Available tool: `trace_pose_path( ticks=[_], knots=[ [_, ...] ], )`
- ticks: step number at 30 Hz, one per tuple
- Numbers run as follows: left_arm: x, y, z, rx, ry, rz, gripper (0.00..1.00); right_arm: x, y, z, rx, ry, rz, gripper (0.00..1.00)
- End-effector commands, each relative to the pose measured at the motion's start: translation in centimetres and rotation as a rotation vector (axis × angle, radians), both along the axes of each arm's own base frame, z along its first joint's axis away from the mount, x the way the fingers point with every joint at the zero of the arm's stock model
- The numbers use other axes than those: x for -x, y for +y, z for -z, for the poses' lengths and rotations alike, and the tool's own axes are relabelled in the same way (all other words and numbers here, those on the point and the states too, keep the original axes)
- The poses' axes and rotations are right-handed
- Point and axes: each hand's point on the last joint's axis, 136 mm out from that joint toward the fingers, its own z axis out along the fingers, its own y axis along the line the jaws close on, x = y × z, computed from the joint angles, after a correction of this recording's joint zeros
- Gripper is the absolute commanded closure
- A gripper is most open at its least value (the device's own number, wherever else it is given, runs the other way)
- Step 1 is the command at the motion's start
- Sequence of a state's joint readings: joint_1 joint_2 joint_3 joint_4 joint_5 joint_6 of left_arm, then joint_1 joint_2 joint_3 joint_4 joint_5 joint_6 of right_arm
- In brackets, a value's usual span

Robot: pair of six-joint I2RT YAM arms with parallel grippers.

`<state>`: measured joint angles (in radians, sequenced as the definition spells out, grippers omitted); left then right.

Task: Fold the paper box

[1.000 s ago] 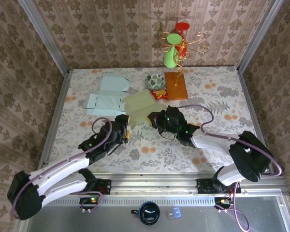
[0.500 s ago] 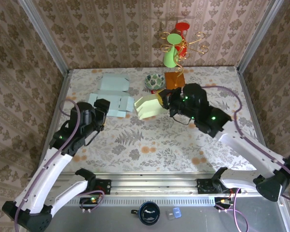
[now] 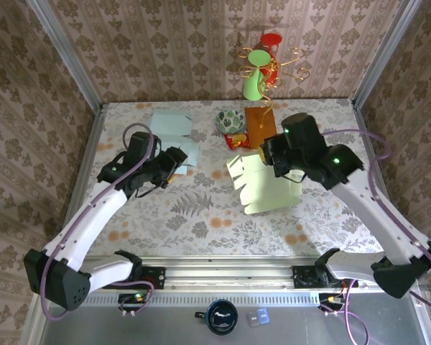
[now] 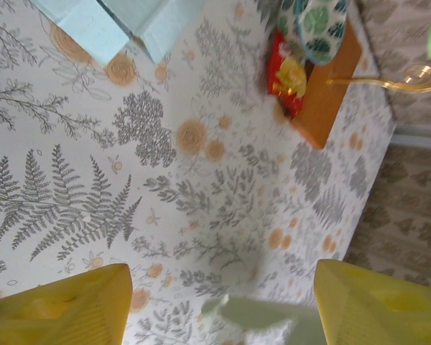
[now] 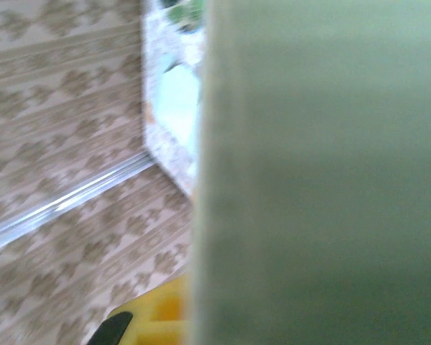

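- The right tool [image 3: 271, 159] is clenched on the far edge of the pale green paper box [image 3: 264, 185], a flat unfolded sheet held tilted over the middle of the desk [image 3: 201, 215]
- In the right wrist view the sheet stands close against the lens, beside one yellow finger [image 5: 158, 316]
- The left tool [image 3: 174, 162] is released, its yellow fingers [image 4: 65, 309] wide apart with nothing between them, over the desk to the left of the box and apart from it
- Light blue sheets [image 3: 169, 122] lie flat just behind the left tool
- A bowl [image 3: 230, 120], a red packet [image 3: 235, 140] and a wooden board [image 3: 261, 128] sit at the far middle of the desk
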<state>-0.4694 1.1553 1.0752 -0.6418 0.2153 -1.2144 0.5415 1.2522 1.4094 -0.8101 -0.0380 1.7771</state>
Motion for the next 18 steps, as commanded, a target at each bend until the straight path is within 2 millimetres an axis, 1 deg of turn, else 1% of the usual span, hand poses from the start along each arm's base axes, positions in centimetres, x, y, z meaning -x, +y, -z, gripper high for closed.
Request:
trace_pose_path(
  ticks=[1,3,4,5,7,9,11,13,16,18],
  knots=[
    [0.1,-1.0,-0.9,0.004,-0.031,0.106,0.34,-1.4,0.3,3.5,-0.009,0.103,0.023,1.00],
    [0.1,-1.1,-0.7,-0.002,-0.036,0.120,0.35,-2.5,0.4,4.8,0.006,0.129,0.023,1.00],
    [0.1,-1.1,-0.5,-0.007,-0.039,0.126,0.35,-2.9,0.4,4.9,0.011,0.123,0.020,1.00],
    [0.1,-1.2,-0.5,-0.011,-0.043,0.131,0.35,-3.6,0.7,6.2,0.029,0.147,0.016,1.00],
    [0.3,-1.4,-0.1,-0.013,-0.044,0.142,0.36,-4.5,1.6,7.3,0.017,0.156,-0.003,1.00],
    [0.1,-2.0,-0.3,-0.006,-0.064,0.161,0.39,-5.3,2.4,8.4,-0.002,0.155,-0.020,1.00],
    [-0.4,-3.3,-1.1,0.001,-0.124,0.204,0.42,-6.4,3.2,9.2,-0.032,0.109,-0.037,1.00],
    [-0.9,-5.0,-2.2,-0.003,-0.187,0.256,0.43,-7.7,3.4,9.6,-0.038,0.041,-0.055,1.00],
    [-1.8,-7.3,-2.5,0.006,-0.223,0.314,0.45,-9.3,3.7,10.0,-0.061,-0.075,-0.094,1.00],
    [-2.5,-8.6,-2.5,0.038,-0.236,0.339,0.47,-9.8,3.7,10.7,-0.074,-0.115,-0.119,1.00]
  ],
)
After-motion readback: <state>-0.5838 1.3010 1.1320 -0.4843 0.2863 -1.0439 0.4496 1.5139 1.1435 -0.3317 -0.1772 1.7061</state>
